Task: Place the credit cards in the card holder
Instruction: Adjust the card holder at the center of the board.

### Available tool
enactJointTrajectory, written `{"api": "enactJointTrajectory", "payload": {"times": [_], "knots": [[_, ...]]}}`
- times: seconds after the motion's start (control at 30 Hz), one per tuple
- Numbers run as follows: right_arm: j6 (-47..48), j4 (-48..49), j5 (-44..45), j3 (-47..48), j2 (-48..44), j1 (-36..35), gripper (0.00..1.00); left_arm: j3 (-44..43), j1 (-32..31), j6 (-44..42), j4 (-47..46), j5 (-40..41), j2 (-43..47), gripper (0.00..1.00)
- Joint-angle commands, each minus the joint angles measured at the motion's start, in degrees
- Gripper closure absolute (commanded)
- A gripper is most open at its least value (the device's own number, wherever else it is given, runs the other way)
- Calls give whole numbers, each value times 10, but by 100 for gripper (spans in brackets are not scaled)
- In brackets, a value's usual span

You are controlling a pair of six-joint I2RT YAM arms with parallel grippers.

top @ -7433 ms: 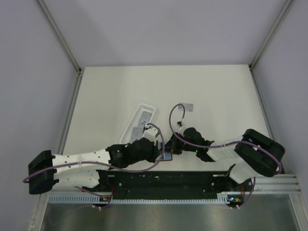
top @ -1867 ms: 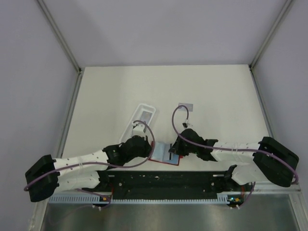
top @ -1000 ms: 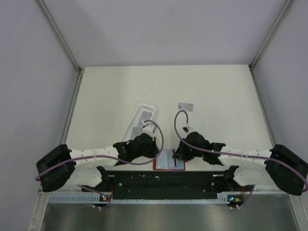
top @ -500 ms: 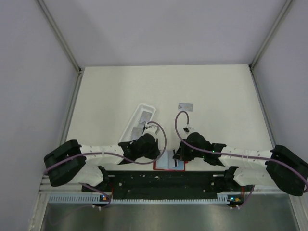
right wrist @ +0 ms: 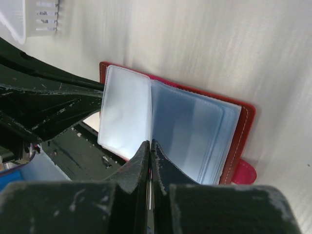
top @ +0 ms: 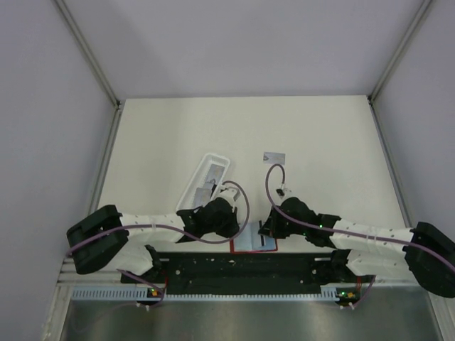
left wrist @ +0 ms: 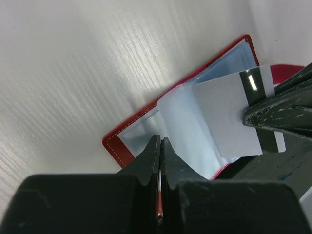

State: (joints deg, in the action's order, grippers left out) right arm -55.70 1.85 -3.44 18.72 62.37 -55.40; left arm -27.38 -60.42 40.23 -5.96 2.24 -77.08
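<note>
- Wallet (left wrist: 117, 148): lies open and flat on table (top: 320, 135), right at the near edge, between both grippers; red outside, pale clear pockets inside.
- Tab (right wrist: 242, 173): pink, pokes out past wallet's red edge.
- Leaf (left wrist: 183, 126): one clear pocket page, stands curled up off the rest.
- Left gripper (left wrist: 160, 142): jaws pressed together, no gap; sits low over wallet with tips at leaf's edge; cannot tell whether leaf is actually pinched.
- Right gripper (right wrist: 148, 144): jaws closed, clamped on card (left wrist: 222, 109) at its striped end, as seen from left wrist; own wrist view shows only a thin pale line between fingers (right wrist: 131, 180).
- Card: grey, tilted, hangs over leaf and open pockets, one end overlapping leaf; cannot tell whether inside a pocket.
- Stripe (left wrist: 257, 84): dark band along card's gripped end, small white mark on it.
- Tray (top: 190, 183): long, white, lies on table just beyond left gripper, slanting away to the right.
- Tray cards (top: 215, 170): grey patches inside tray, count unclear.
- Second card (top: 274, 157): lies flat and alone on table, well beyond wallet, near tray's far end but apart from it.
- Left arm (top: 149, 226), right arm (top: 362, 234): reach inward from the outer sides, heads close together over wallet.
</note>
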Motion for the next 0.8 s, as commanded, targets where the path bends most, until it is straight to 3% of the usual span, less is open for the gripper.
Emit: {"api": "enactJointTrajectory", "payload": {"times": [0.0, 0.2, 0.77], "knots": [[-14, -67, 56, -7, -63, -6, 100, -26, -3, -16, 3, -14, 11, 100], [-36, -119, 86, -14, -127, -6, 100, -37, -11, -20, 2, -20, 0, 100], [-49, -126, 85, -25, -123, -5, 100, -105, -62, -36, 8, -51, -55, 100]]}}
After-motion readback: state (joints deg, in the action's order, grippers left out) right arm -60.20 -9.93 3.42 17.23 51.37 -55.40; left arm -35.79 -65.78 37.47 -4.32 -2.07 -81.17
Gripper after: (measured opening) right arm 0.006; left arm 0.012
